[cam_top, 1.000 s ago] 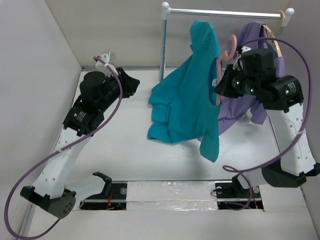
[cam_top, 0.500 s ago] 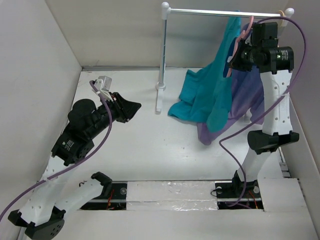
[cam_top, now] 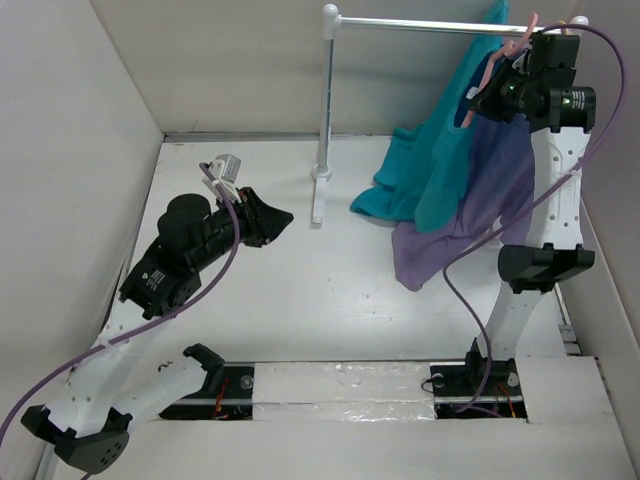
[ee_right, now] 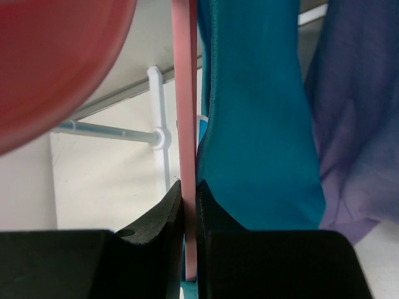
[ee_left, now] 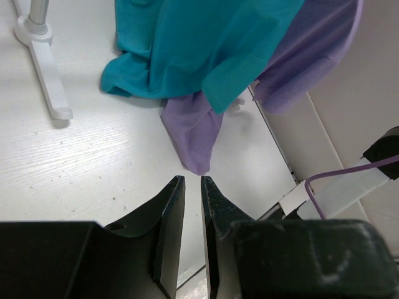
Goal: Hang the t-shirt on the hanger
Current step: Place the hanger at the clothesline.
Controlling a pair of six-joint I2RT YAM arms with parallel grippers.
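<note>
Pinching the hanger (cam_top: 520, 40) with the right gripper (cam_top: 482, 92), high up at the right end of the rail (cam_top: 420, 25). In the right wrist view, pressed from both sides against the thin pink bar of the hanger (ee_right: 185, 112), with no gap left. Cannot tell whether hooked over the rail or only held beside it.

Hanging from that hanger: the t-shirt (cam_top: 430, 165), draped down to the left of the right arm, with its lower edge reaching the table (cam_top: 300, 300) and lying there in folds. Just behind and under it, touching it: the purple shirt (cam_top: 450, 250), also down to the table. In the right wrist view, close beside the pink bar on its right: the t-shirt (ee_right: 262, 124), and next to it the purple shirt (ee_right: 352, 124). At top left there, a blurred red shape, too near to tell what.

At lower left, well apart from the clothes: the left gripper (cam_top: 268, 215), above the table, pointing towards the rack foot (cam_top: 318, 205). Almost pressed together, with only a thin slit between the fingers (ee_left: 167, 230), and holding nothing.
</note>
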